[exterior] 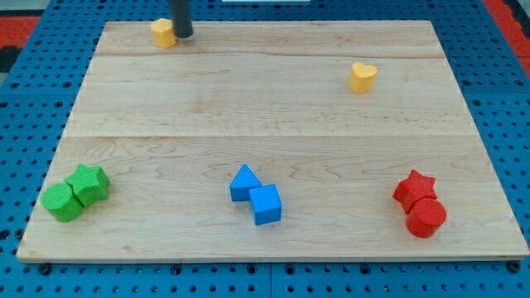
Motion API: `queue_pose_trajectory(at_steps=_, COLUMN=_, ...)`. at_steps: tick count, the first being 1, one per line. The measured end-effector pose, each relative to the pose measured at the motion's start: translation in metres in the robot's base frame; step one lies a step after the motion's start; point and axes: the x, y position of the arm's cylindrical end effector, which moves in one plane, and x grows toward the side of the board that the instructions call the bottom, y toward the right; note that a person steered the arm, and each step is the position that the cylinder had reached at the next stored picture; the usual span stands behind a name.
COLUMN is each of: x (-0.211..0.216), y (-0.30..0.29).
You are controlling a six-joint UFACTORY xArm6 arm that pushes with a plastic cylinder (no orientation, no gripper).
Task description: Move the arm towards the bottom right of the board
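My tip (183,34) is at the view's top left of the wooden board (273,108), touching or nearly touching the right side of a yellow block (163,33). A yellow heart block (362,77) lies toward the view's upper right. A red star block (414,189) and a red cylinder (426,218) sit together at the view's bottom right, far from the tip.
A blue triangle-like block (243,182) and a blue cube (266,204) sit together at bottom centre. A green star block (89,184) and a green cylinder (62,202) sit at bottom left. Blue pegboard (497,99) surrounds the board.
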Motion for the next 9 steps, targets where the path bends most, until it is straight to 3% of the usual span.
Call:
queue_pose_trajectory(at_steps=1, x=0.009, y=0.049)
queue_pose_trajectory(at_steps=2, x=0.050, y=0.089)
queue_pose_trajectory(at_steps=7, x=0.098, y=0.092)
queue_pose_trajectory(at_steps=9, x=0.197, y=0.140)
